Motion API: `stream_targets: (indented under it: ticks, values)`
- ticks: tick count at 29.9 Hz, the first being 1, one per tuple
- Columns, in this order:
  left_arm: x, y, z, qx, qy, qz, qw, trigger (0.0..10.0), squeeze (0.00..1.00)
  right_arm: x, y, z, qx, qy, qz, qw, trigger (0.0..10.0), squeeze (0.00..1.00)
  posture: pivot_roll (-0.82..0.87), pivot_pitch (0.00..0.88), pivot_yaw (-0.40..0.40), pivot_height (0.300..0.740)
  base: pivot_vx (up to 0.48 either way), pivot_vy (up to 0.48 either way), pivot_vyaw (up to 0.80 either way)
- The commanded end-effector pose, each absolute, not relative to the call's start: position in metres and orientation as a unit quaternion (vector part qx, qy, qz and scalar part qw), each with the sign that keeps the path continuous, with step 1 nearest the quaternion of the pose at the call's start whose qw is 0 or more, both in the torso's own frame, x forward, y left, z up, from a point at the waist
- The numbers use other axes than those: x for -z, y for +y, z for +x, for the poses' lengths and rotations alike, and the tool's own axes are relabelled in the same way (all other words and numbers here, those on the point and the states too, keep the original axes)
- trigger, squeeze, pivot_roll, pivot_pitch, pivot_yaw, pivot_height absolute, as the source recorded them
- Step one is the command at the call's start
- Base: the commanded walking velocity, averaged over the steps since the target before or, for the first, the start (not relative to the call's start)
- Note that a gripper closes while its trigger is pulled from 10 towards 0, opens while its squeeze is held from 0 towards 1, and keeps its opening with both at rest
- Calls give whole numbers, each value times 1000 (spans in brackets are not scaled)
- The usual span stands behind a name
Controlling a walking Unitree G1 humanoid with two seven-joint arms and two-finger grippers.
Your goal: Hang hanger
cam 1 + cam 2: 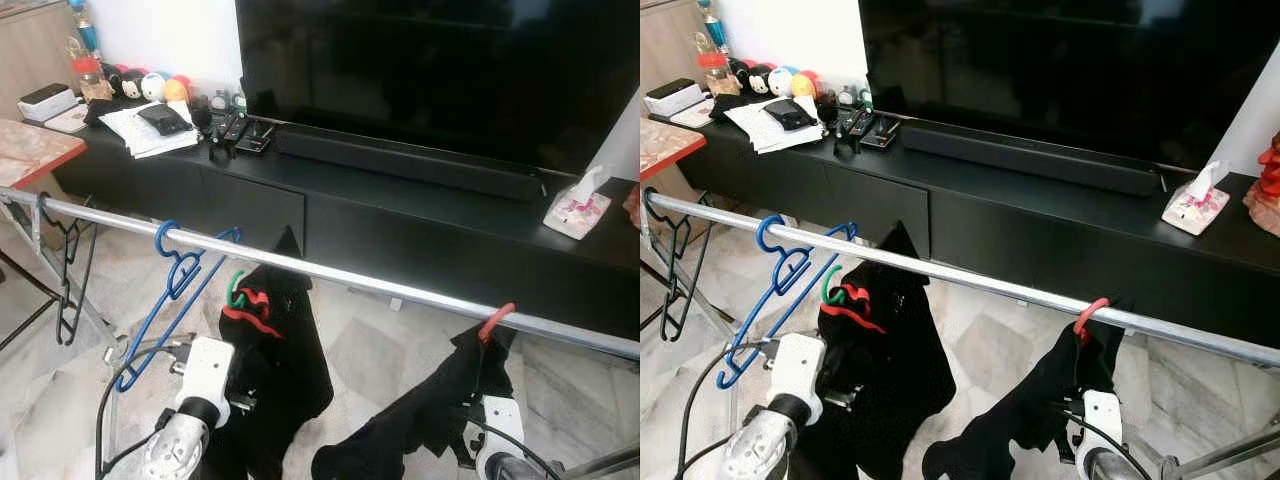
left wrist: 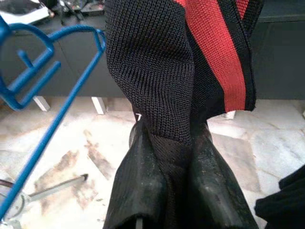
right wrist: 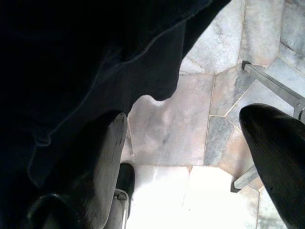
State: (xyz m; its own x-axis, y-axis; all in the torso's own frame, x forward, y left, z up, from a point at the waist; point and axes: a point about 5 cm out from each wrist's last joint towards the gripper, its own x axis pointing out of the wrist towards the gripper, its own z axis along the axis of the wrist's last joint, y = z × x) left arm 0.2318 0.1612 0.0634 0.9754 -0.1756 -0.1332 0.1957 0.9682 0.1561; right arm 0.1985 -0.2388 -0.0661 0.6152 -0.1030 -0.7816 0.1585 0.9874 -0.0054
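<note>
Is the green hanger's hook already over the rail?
No, the green hanger hangs below the rail, its hook short of it, its garment clamped in the left gripper.

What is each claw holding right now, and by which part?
Left claw pinches the black knit garment with the red stripe by its upper fabric. Right claw is open, holding nothing, beside the dark garment.

open rail (image 1: 400, 287) between hung garments (image 1: 275, 330)
</note>
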Motion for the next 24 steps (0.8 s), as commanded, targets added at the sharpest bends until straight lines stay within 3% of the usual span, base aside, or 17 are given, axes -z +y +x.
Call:
stream_targets:
  ticks: [1, 24]
  values:
    - [-71, 162, 237, 93, 33, 81, 992, 10000, 0, 64, -241, 201, 75, 429, 30, 900, 10000, 0, 31, 0, -38, 716, 0, 0, 0]
    - [-82, 149, 250, 105, -1, 69, 992, 10000, 0, 62, -241, 205, 94, 420, 36, 902, 10000, 0, 1, 0, -35, 716, 0, 0, 0]
